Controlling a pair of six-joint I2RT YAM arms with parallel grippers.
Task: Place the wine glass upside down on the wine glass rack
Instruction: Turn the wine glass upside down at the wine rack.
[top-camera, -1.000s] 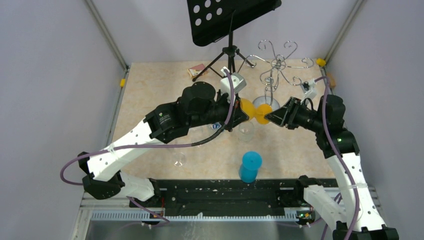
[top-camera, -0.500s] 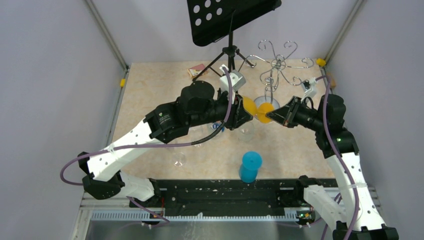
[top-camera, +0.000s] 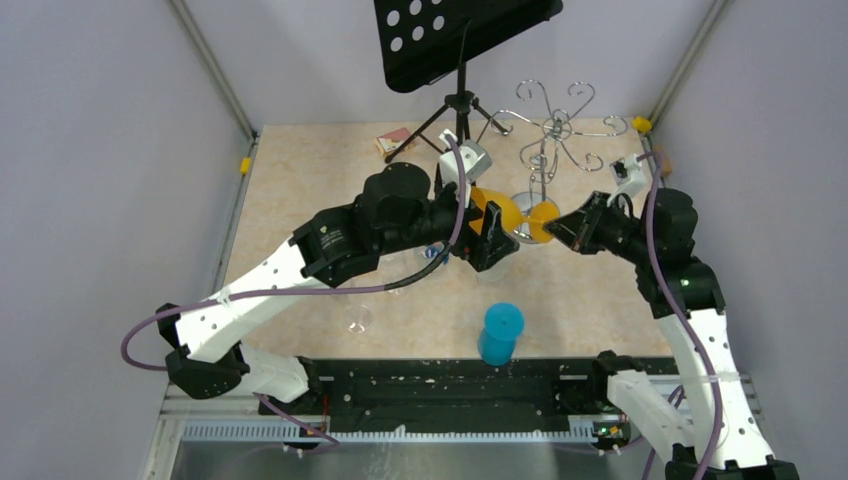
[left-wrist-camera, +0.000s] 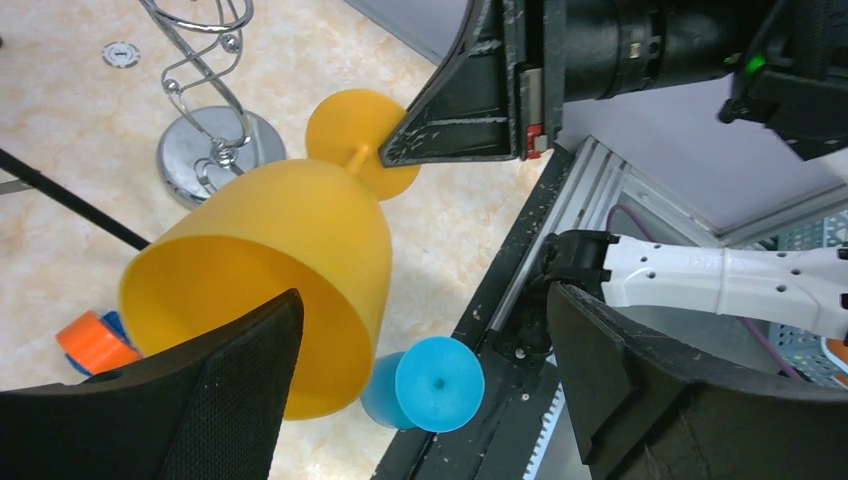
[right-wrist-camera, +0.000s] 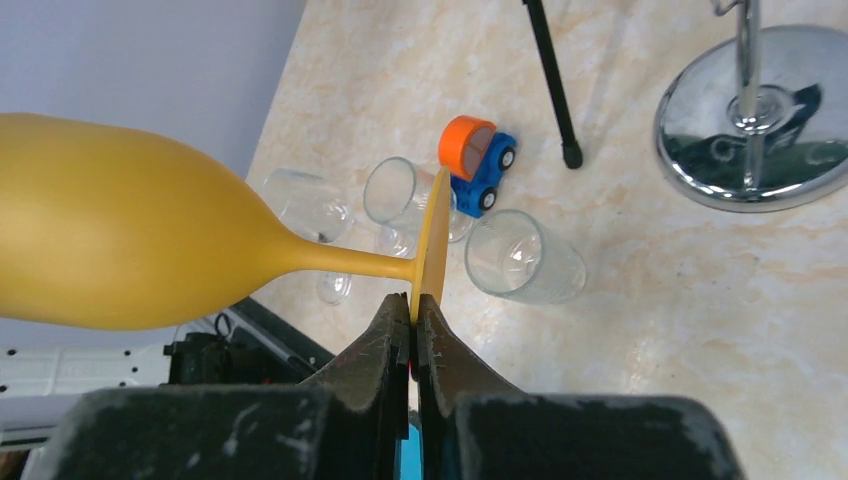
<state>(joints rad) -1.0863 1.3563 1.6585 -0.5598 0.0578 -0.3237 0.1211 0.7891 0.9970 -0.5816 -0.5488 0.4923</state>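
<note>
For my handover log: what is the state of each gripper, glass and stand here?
wine glass: sideways in the air, not racked.
right gripper: shut on its foot.
left gripper: open beside the bowl.
wine glass rack: upright, hooks bare.
blue glass: standing on the table.
clear glass: standing on the table.
</note>
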